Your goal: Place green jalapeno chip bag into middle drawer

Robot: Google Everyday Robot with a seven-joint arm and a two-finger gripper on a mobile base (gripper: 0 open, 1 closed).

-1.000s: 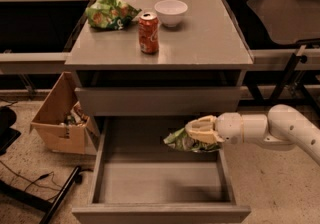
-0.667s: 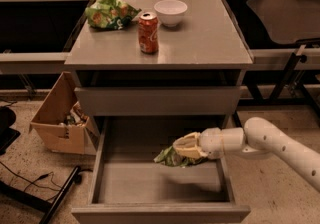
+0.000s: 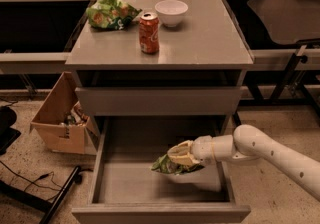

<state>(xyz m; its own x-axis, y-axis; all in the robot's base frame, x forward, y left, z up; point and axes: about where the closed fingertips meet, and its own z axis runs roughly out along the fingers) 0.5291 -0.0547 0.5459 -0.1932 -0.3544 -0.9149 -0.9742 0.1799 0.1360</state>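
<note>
The gripper (image 3: 178,156) hung inside the open drawer (image 3: 98,170), towards its right side and about halfway between the front and the back, at the end of a white arm (image 3: 272,151) that reached in from the right of the scene. Its jaws were opening around the green jalapeno chip bag (image 3: 164,166), at the bag's right end, so that the crumpled bag stuck out to the left of the fingers and drooped a little over the drawer floor; whether the bag touched the floor could not be told. The drawer was pulled well out towards the near side, its low side walls and plain front in view. Above it a closed grey drawer front (image 3: 160,101) sat under the cabinet top (image 3: 210,43). On that top stood a red soda can (image 3: 149,33) near the middle, a white bowl (image 3: 171,12) just behind it to the right, and a puffy bright green bag (image 3: 110,14) at the far left. An open cardboard box (image 3: 59,118) sat on the floor left of the cabinet
</note>
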